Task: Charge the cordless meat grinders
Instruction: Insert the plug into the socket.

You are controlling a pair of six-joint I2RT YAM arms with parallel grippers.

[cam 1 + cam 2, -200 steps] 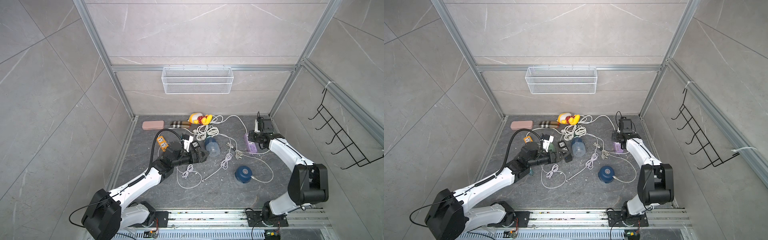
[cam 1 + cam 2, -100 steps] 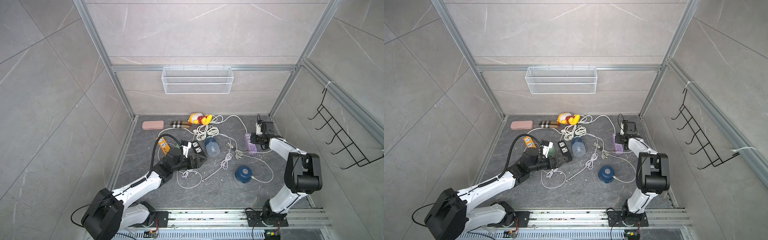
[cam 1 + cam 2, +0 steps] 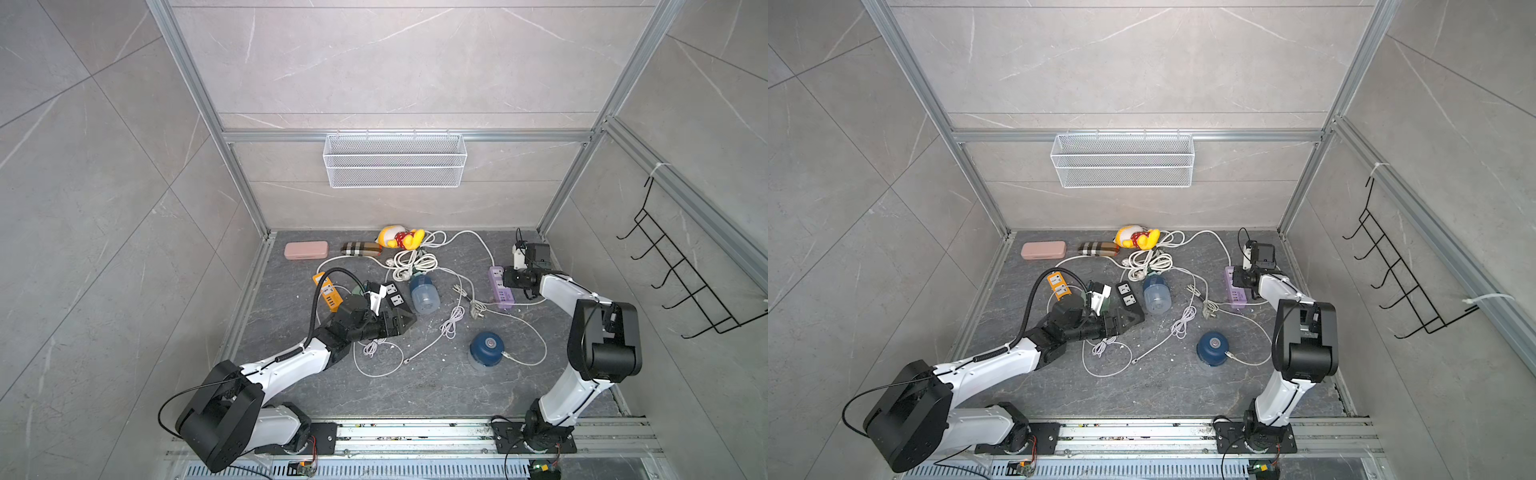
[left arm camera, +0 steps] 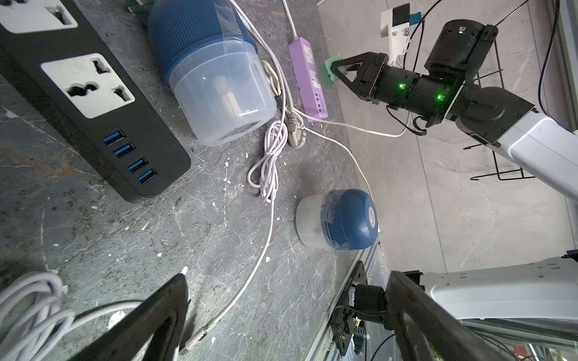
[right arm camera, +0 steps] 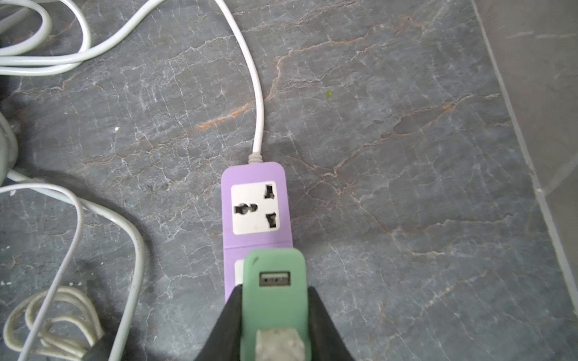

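Observation:
One dark blue cordless meat grinder [image 3: 424, 296] [image 4: 212, 78] lies on its side next to the black power strip [image 3: 392, 297]. Another dark blue one [image 3: 486, 349] [image 3: 1213, 348] [image 4: 341, 223] stands upright toward the front, with a white cable at its side. My left gripper [image 3: 405, 322] [image 4: 287, 300] is open and low over the floor beside the black strip, holding nothing. A loose white cable end [image 4: 200, 336] lies near one finger. My right gripper [image 3: 508, 280] [image 5: 274, 293] is shut on a small green plug adapter [image 5: 274, 297] over the purple power strip [image 5: 255, 203] [image 3: 500, 286].
An orange power strip [image 3: 328, 291] lies left of my left wrist. Coiled white cables [image 3: 413, 262], a yellow toy [image 3: 399, 237], a plaid pouch [image 3: 360, 248] and a pink case [image 3: 306, 250] sit along the back. A wire basket [image 3: 395, 160] hangs on the back wall.
My right arm's elbow has moved back and slightly away from the right wall while its gripper stayed at the purple strip with the adapter. My left gripper has drawn slightly toward the front.

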